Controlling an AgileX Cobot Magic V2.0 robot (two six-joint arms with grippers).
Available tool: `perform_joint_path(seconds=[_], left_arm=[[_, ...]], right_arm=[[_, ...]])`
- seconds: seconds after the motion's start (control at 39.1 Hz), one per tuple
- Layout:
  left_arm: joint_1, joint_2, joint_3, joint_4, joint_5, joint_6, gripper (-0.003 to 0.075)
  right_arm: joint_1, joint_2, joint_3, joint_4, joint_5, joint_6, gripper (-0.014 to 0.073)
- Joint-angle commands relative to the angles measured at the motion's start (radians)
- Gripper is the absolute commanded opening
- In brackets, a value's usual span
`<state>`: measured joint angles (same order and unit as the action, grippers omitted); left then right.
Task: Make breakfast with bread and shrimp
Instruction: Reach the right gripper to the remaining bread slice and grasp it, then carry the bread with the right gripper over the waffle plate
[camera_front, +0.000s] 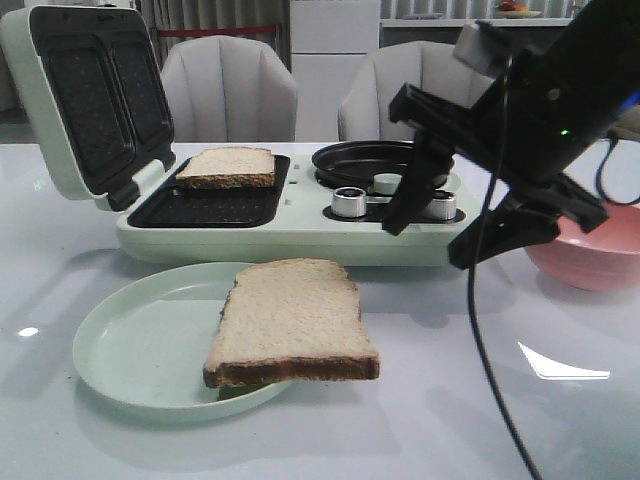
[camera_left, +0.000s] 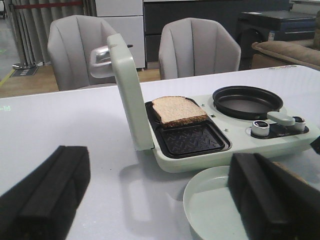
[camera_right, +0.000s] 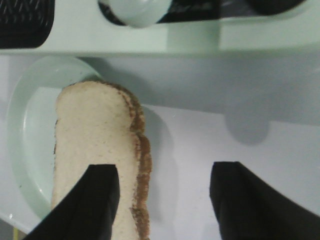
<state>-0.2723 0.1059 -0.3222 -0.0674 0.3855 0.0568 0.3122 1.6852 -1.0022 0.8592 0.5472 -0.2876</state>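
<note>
Jaws wide apart above bread (camera_right: 97, 145)

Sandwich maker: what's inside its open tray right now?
One bread slice lies in the far half of the sandwich maker's tray; the near half shows bare ribbed plate. No shrimp is visible there. Whatever is under that slice is covered.

A pale green breakfast maker (camera_front: 300, 235) stands on the white table (camera_front: 400, 420), lid (camera_front: 85, 100) raised. Its round black pan (camera_front: 365, 160) sits behind two metal knobs (camera_front: 350, 202). A pale green plate (camera_front: 130, 345) lies in front of it. A pink bowl (camera_front: 590, 255) stands to the right. Two grey chairs (camera_front: 228, 90) stand behind the table.
</note>
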Motion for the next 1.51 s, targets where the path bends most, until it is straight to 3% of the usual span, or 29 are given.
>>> perform_joint_path(seconds=[0.0,0.2,0.33,0.67,0.74,0.95,1.25,1.48], left_arm=[[-0.006,0.011,-0.026,-0.013,-0.078,-0.003,0.0618],[-0.006,0.011,-0.026,-0.013,-0.078,-0.003,0.0618],[-0.006,0.011,-0.026,-0.013,-0.078,-0.003,0.0618],[-0.006,0.011,-0.026,-0.013,-0.078,-0.003,0.0618],[-0.006,0.011,-0.026,-0.013,-0.078,-0.003,0.0618],[-0.006,0.011,-0.026,-0.013,-0.078,-0.003,0.0618],[-0.006,0.011,-0.026,-0.013,-0.078,-0.003,0.0618],[-0.006,0.011,-0.026,-0.013,-0.078,-0.003,0.0618]], right_arm=[[0.001,0.040,-0.054,0.208,0.056,-0.212,0.0507],[0.001,0.161,-0.059,0.568,0.083,-0.571,0.0507],[0.001,0.208,-0.059,0.686,0.114,-0.667,0.0507],[0.001,0.263,-0.064,0.707,0.200,-0.712,0.0495],[0.001,0.264,-0.064,0.707,0.206,-0.714,0.0431],[-0.014,0.264,-0.064,0.714,0.243,-0.720,0.0125],[-0.112,0.198,-0.064,0.769,0.439,-0.802,0.0143],[-0.109,0.106,-0.080,0.851,0.540,-0.916,0.0143]])
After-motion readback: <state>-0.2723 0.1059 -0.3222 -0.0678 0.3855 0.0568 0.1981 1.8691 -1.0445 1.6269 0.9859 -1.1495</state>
